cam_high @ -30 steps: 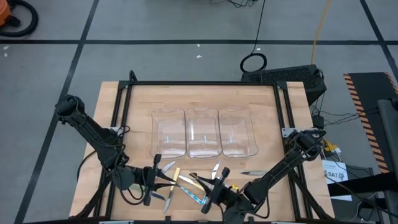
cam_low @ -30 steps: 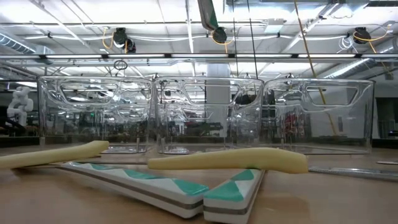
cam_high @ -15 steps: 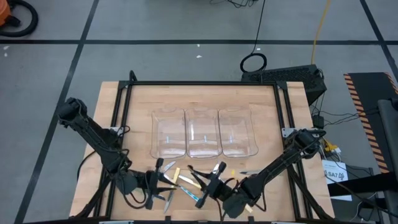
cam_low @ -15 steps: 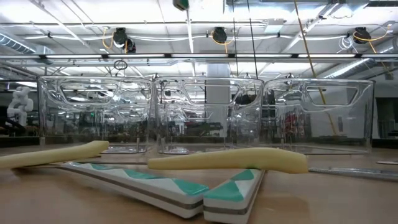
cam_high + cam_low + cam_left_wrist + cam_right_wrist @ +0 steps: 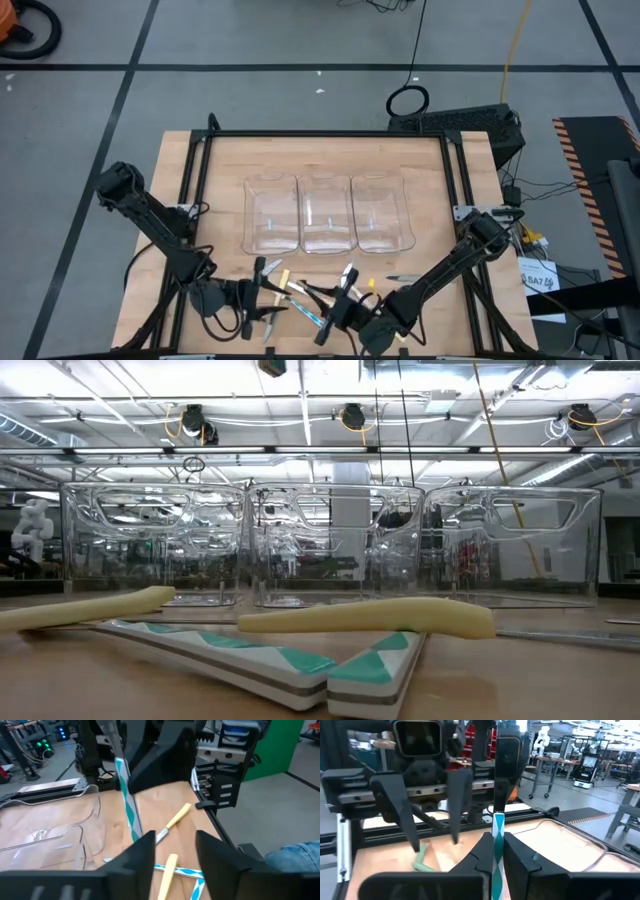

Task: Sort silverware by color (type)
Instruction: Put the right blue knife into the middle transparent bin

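My right gripper hovers over the table's near middle, shut on a fork, knife or spoon with a light-blue-and-white handle. This piece stands nearly upright, its silvery end up. My left gripper faces it from the left, open, its fingers both to one side of the handle's lower end. More silverware lies flat on the table below: yellow handles and green-patterned handles. A light-blue one lies there too. My right gripper pinches the light-blue-and-white handle between its two fingers, coming in level from the table's right. The fingers lie across the handle, which stands nearly upright and clear of the table. My left gripper: I cannot tell whether one finger still touches the handle's lower end.
Three clear bins stand side by side at the table's middle, beyond both grippers. A dark knife lies right of the pile. The black frame rail runs around the tabletop.
My left gripper has edged toward the right gripper and has opened, leaving the light-blue-handled piece in the right gripper's hold. In the low view a dark slim part at the top has drifted left and almost out of the picture.
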{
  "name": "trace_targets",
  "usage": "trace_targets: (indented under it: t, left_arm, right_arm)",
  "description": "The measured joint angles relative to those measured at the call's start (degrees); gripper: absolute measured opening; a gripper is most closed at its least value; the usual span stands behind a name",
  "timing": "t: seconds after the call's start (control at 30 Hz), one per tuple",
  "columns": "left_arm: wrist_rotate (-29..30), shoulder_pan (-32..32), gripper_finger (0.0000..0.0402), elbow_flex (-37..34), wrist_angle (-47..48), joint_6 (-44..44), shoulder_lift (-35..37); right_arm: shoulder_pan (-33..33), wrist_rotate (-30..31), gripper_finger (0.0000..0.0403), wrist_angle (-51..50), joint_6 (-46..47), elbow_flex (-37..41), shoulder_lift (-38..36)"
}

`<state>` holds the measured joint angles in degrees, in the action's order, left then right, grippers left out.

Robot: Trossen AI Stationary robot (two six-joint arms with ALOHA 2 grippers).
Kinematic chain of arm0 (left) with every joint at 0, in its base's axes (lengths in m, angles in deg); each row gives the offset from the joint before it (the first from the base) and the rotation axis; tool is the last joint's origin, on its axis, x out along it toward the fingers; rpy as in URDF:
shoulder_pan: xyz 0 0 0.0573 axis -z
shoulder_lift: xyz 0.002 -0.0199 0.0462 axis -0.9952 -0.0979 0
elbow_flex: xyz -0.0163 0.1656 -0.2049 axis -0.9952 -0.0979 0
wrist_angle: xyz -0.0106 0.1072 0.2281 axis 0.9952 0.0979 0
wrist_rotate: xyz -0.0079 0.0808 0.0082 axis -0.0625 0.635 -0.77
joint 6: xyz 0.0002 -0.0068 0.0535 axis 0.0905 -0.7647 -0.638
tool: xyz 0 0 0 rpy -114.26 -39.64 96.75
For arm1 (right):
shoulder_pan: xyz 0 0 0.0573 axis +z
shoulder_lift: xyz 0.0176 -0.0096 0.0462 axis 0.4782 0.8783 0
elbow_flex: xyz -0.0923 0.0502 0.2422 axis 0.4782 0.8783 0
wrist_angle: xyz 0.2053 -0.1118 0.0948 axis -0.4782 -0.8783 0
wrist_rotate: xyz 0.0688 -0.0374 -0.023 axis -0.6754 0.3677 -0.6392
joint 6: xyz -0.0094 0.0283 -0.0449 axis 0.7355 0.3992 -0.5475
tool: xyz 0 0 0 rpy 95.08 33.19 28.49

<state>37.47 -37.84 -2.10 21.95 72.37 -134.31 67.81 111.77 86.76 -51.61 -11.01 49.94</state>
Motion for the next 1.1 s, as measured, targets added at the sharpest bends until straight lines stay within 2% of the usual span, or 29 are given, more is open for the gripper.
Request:
trace_targets:
  t: [0.17, 0.3, 0.5, 0.6, 0.77, 1.1]
  left_arm:
    - [0.0, 0.1, 0.0232, 0.0, 0.3, 1.6, 0.0]
    - [-0.1, 0.1, 0.0255, 0.0, 0.4, 2.3, 0.0]
    - [-0.1, 0.0, 0.0259, 0.0, 0.4, 3.0, -1.0]
    - [-0.5, -0.3, 0.0259, 0.0, -0.2, 2.6, -2.3]
    - [-3.6, -0.4, 0.026, 0.0, -1.4, 2.0, -4.1]
    - [-3.8, -0.8, 0.0247, 0.0, -3.4, 1.9, -5.5]
  right_arm:
    - [0.1, -4.3, 0.0018, 9.6, -5.8, 0.0, 3.0]
    - [-0.2, -6.7, 0.0018, 17.6, -11.7, 0.0, 4.8]
    - [-1.4, -15.5, 0.0018, 23.0, -14.4, 0.0, 5.4]
    - [-1.9, -17.6, 0.0018, 23.4, -14.2, 0.0, 5.4]
    - [-2.0, -17.9, 0.0018, 23.3, -14.1, 0.0, 5.4]
    - [-1.9, -17.9, 0.0018, 23.3, -16.6, 0.0, 5.4]
